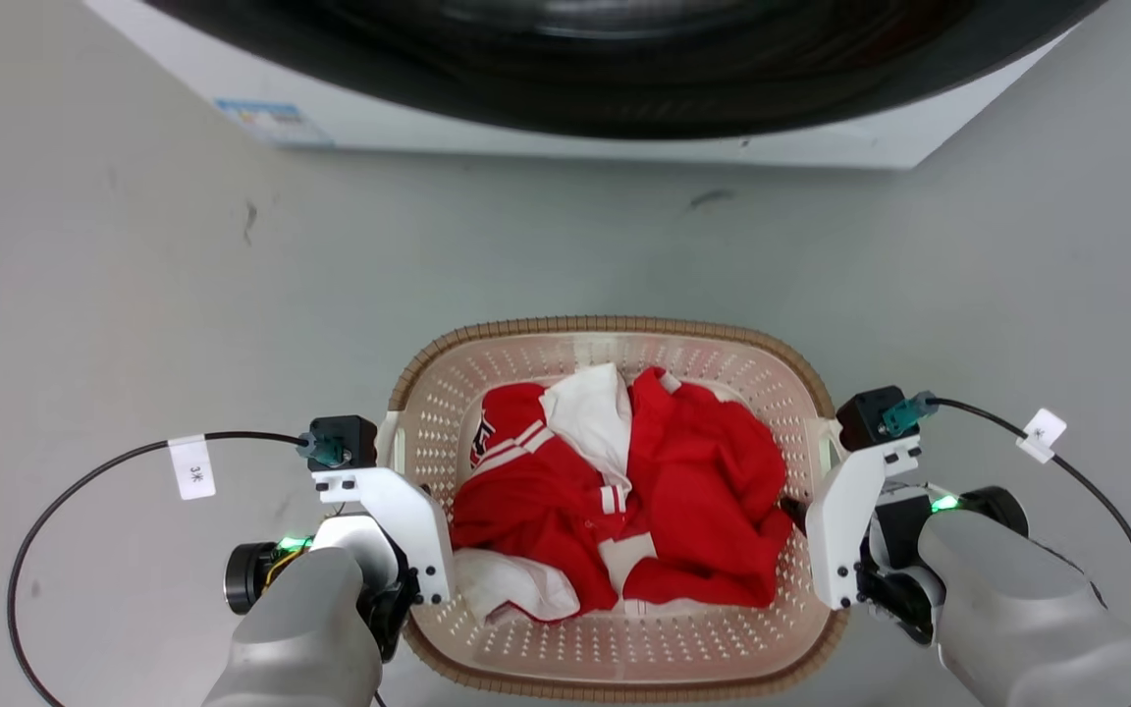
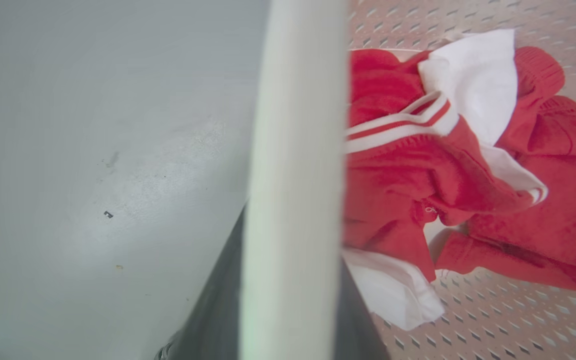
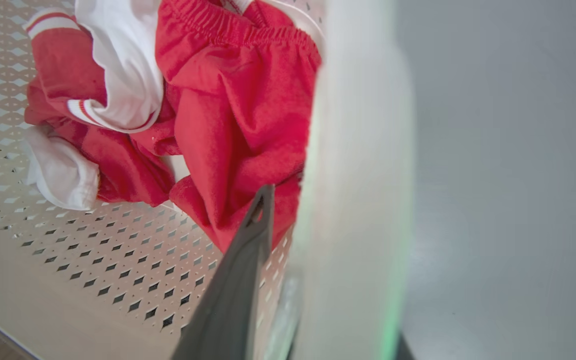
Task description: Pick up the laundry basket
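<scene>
- The laundry basket [image 1: 615,339] is low in the middle of my head view. It is being lifted off the grey floor [image 1: 134,295].
- The washing machine [image 1: 624,128] is on the far side of the basket, well apart from it.
- Red and white clothes [image 1: 624,491] lie in a heap inside the basket.
- My left gripper [image 1: 408,550] is at the basket's left side. In the left wrist view its two dark fingers [image 2: 218,310] stand one on each side of the white left handle [image 2: 293,150]. Both press against it, so this gripper is clamped on the basket.
- My right gripper [image 1: 835,550] is at the basket's right side. In the right wrist view one dark finger [image 3: 238,280] is inside the basket. The white right handle [image 3: 358,175] is just beside it. I cannot tell if this gripper squeezes the handle or is loose.
</scene>
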### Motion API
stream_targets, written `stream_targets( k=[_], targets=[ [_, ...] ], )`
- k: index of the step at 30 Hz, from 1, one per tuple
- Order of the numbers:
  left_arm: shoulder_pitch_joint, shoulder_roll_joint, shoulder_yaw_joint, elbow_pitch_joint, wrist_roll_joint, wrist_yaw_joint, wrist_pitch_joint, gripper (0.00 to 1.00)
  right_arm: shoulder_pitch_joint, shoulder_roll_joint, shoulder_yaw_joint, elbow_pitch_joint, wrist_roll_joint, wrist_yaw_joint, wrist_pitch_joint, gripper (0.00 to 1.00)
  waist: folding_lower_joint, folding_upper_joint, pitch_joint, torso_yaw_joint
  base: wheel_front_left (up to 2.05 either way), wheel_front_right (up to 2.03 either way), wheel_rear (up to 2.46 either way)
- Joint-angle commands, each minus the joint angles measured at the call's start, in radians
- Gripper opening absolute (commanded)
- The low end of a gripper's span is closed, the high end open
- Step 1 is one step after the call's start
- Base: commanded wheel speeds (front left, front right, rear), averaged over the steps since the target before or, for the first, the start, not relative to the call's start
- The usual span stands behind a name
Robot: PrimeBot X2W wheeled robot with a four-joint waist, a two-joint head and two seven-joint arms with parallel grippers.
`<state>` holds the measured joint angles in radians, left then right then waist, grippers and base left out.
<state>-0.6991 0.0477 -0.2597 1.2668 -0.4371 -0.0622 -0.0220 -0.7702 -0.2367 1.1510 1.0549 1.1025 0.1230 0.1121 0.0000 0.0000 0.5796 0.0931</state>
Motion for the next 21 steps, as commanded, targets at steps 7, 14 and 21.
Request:
stream_targets(
  k=[7, 14, 21],
  targets=[
    [0.046, 0.001, -0.106, -0.044, -0.109, -0.002, 0.101, 0.00, 0.031, 0.026, 0.035, 0.001, 0.056, 0.014, 0.048, 0.00, 0.0000, 0.0000, -0.199, -0.069, 0.00, 0.00, 0.00],
    [0.076, -0.003, -0.185, -0.066, -0.196, 0.015, 0.174, 0.00, 0.048, 0.043, 0.045, 0.013, 0.112, 0.014, 0.098, 0.00, 0.0000, 0.0000, -0.312, -0.090, 0.00, 0.00, 0.00],
    [0.092, -0.005, -0.239, -0.050, -0.256, 0.010, 0.262, 0.00, 0.078, 0.049, 0.059, 0.013, 0.171, 0.015, 0.220, 0.00, 0.0000, 0.0000, -0.428, -0.102, 0.00, 0.00, 0.00]
  ],
)
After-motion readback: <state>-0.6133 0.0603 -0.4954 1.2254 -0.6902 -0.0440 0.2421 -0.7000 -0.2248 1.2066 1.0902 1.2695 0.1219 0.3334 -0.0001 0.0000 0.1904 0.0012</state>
